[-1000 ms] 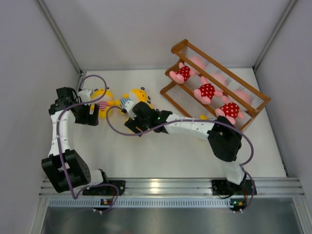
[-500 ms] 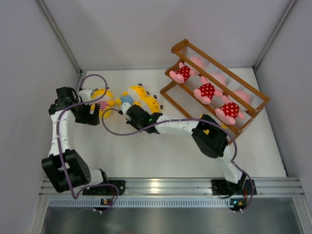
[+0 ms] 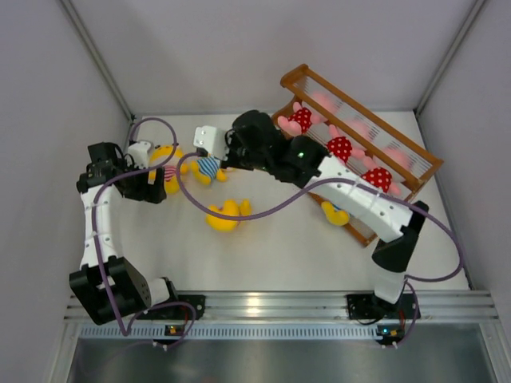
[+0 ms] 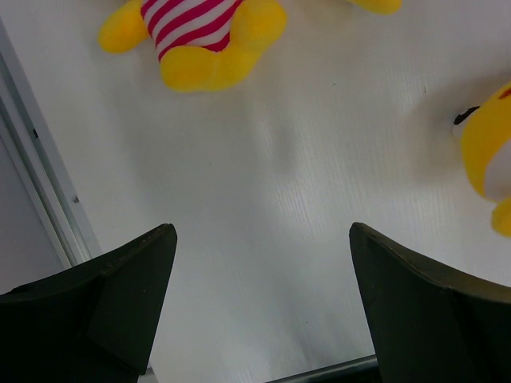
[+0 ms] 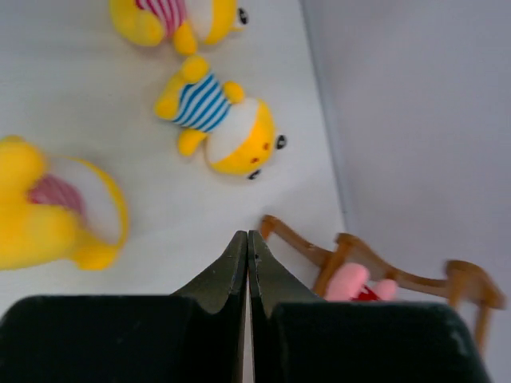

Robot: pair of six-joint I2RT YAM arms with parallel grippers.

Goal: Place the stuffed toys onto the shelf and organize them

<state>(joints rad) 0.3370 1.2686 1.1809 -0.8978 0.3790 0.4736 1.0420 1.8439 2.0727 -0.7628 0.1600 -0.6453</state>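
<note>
Right gripper [image 5: 247,237] has its fingers pressed together on nothing, over the table [image 3: 279,255] left of the shelf [image 3: 367,117]. Left gripper [image 4: 262,231] is spread wide and empty, farther left of the shelf, near a pink-striped toy [image 4: 200,32]. Three pink toys [image 3: 339,148] in red dotted outfits sit on the shelf. A blue-striped toy [image 3: 208,168] and a yellow toy [image 3: 227,214] lie to its left, and a second yellow toy [image 3: 335,213] lies at its foot.

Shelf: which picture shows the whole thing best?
The top view: nearly the whole shelf shows there, with pink toys on it. The right wrist view catches only one corner with one pink toy. The left wrist view shows none of it.
</note>
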